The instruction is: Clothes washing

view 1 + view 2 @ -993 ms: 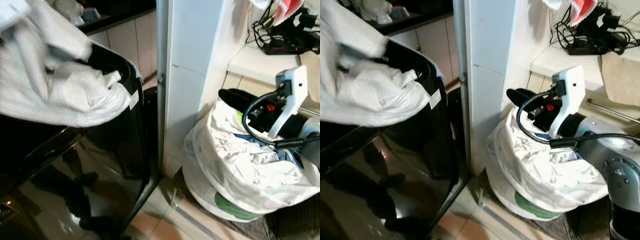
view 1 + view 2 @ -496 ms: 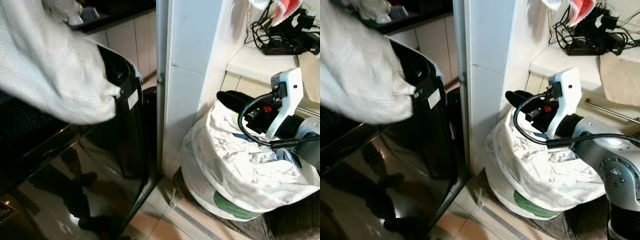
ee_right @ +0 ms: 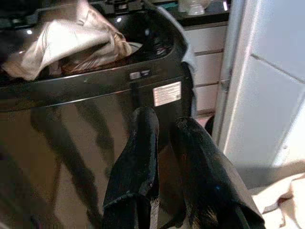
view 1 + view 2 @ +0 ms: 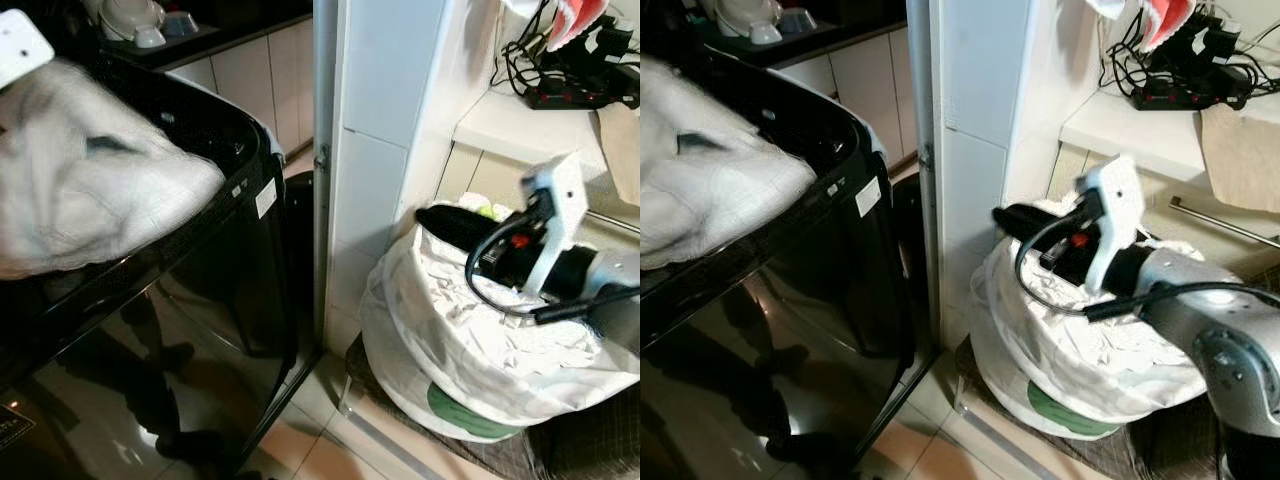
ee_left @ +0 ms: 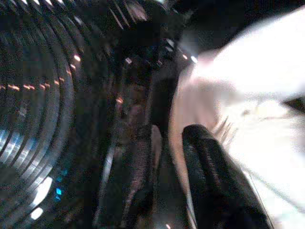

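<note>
A black top-loading washing machine [image 4: 200, 330] stands on my left with its lid open. A big white garment [image 4: 90, 190] lies bunched in its opening, partly over the front rim. In the left wrist view my left gripper [image 5: 169, 136] is above the steel drum, its fingers close together on a strip of that white garment [image 5: 248, 95]. My right gripper [image 4: 425, 215] hovers shut and empty over the white laundry bag [image 4: 470, 340] on the floor to the right. The right wrist view looks past its fingers [image 3: 138, 152] at the washer's front [image 3: 95, 119].
A white tiled pillar [image 4: 375, 130] stands between the washer and the bag. Behind the bag, a ledge holds a power strip with cables [image 4: 570, 85]. Bowls [image 4: 135, 20] sit on the dark counter behind the washer. A dark mat [image 4: 590, 445] lies under the bag.
The white garment, held high over the washer before, has dropped down into the opening as my left arm lowered. My right gripper has shifted a little leftward over the bag.
</note>
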Motion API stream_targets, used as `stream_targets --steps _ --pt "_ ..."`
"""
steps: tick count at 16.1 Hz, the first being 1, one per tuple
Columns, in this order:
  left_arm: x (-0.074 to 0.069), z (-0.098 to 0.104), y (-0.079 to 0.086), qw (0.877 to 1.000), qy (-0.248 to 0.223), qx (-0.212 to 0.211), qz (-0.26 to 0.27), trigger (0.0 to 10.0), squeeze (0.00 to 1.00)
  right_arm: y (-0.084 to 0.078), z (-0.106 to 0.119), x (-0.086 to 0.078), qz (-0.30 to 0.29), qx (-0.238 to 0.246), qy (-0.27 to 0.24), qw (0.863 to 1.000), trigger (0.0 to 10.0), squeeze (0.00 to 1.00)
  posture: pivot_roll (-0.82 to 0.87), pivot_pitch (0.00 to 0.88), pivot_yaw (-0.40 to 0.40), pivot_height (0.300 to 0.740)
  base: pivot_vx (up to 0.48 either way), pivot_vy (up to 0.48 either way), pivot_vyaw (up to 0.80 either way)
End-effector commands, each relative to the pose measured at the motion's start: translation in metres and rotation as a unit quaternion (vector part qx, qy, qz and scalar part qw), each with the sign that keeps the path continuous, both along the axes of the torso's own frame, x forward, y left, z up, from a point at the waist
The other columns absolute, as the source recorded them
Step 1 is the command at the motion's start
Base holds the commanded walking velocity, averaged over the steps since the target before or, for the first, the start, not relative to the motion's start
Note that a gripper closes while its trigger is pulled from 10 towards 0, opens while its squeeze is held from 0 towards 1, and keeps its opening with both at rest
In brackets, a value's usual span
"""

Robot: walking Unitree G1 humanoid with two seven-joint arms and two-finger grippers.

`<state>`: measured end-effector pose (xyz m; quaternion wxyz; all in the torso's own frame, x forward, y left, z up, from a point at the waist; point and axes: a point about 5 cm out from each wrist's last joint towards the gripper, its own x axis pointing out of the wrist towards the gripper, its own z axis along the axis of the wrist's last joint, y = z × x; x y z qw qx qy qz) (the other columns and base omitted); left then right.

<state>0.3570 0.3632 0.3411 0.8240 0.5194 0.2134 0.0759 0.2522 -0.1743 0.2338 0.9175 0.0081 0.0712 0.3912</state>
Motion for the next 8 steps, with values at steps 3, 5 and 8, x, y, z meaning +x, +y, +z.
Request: stream_targets --steps 3,5,8 --pt "-0.013 0.002 0.017 0.999 0.02 -0.01 0.024 10.0 1.0 -0.001 -0.002 0.003 -0.004 -0.015 0.001 1.0 10.0 0.0 -0.08 0.0 0.041 0.74 0.0 0.0 0.0" --pt "-0.007 0.008 0.004 0.997 -0.021 -0.062 -0.029 10.0 1.0 -0.009 -0.004 0.012 -0.053 -0.02 0.002 0.998 10.0 0.0 -0.08 0.0 0.043 0.74 0.0 0.0 0.0" --pt "0.023 0.025 -0.084 0.911 -0.108 -0.275 -0.289 10.0 0.17 -0.039 -0.028 0.037 -0.214 -0.112 0.025 0.97 10.0 0.0 -0.08 0.0 0.043 0.74 0.0 0.0 0.0"
